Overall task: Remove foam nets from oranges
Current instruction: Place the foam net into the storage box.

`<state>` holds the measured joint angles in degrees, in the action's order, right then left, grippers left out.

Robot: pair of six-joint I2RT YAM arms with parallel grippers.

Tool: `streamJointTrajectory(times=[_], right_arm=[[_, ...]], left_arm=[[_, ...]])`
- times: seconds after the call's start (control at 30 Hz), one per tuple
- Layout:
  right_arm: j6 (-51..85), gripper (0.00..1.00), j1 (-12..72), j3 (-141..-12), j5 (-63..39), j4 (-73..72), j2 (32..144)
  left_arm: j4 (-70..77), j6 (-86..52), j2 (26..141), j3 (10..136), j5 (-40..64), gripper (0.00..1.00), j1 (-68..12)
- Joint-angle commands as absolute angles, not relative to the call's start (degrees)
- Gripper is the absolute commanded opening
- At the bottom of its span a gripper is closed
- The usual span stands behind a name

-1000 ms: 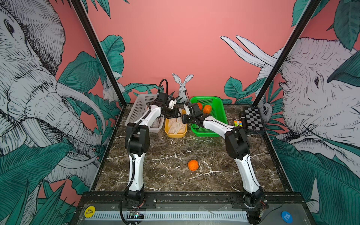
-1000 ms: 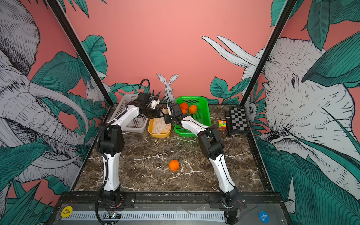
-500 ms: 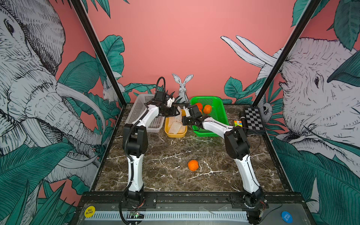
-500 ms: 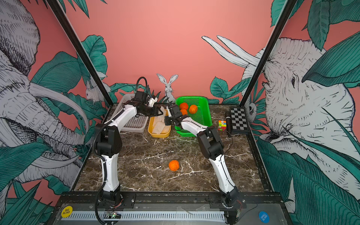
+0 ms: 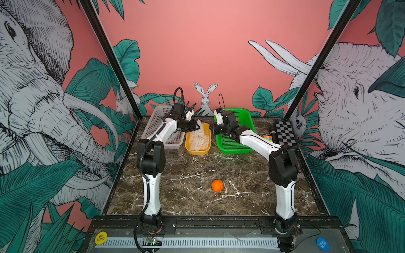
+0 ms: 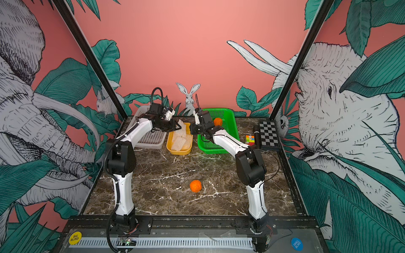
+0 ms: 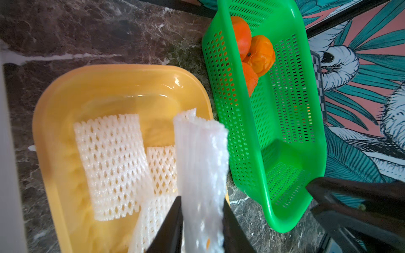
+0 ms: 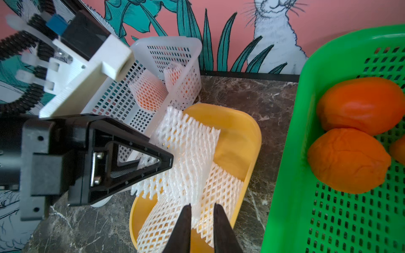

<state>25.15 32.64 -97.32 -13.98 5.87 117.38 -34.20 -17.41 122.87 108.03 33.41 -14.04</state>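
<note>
Right arm (image 5: 256,141) lifted across green basket (image 5: 234,150), right hand (image 8: 201,208) barely parted and empty, left hand (image 7: 201,203) pinching limp foam net (image 7: 200,153) over yellow tray (image 7: 109,76), bare oranges (image 8: 348,160) in basket, one orange (image 5: 217,185) on counter (image 5: 186,197).

Shows the left tool (image 5: 197,127) clamped on a white foam net (image 5: 199,123) above the far end of a yellow tray (image 5: 197,151), with more empty nets (image 5: 198,141) lying flat inside that tray. Places the right tool (image 5: 211,128) just beside it, reaching from over the green basket (image 5: 235,150) toward the tray, jaws too small to read, and a white perforated basket (image 5: 152,123) against the tray's other side. Leaves one bare orange (image 5: 217,186) alone on the marble table (image 5: 186,170), well apart from the baskets, and a multicoloured puzzle cube (image 5: 267,138) next to a checkerboard (image 5: 285,133) on the green basket's right.
</note>
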Motion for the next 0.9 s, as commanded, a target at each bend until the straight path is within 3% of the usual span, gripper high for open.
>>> streamJointTrajectory(times=[0.0,0.7,0.87], right_arm=[[25.94,0.19,33.29,-98.4,-15.43,5.23,118.89],[26.1,0.14,36.3,-105.25,-13.28,9.35,130.87],[25.62,0.14,36.3,-106.75,-11.8,11.23,133.25]], left_arm=[[-31.81,-20.13,121.92,104.87,37.34,0.29,-13.8],[-32.52,-18.57,124.12,103.53,34.89,0.37,-14.04],[-32.43,-18.07,122.42,102.49,32.13,0.43,-13.96]])
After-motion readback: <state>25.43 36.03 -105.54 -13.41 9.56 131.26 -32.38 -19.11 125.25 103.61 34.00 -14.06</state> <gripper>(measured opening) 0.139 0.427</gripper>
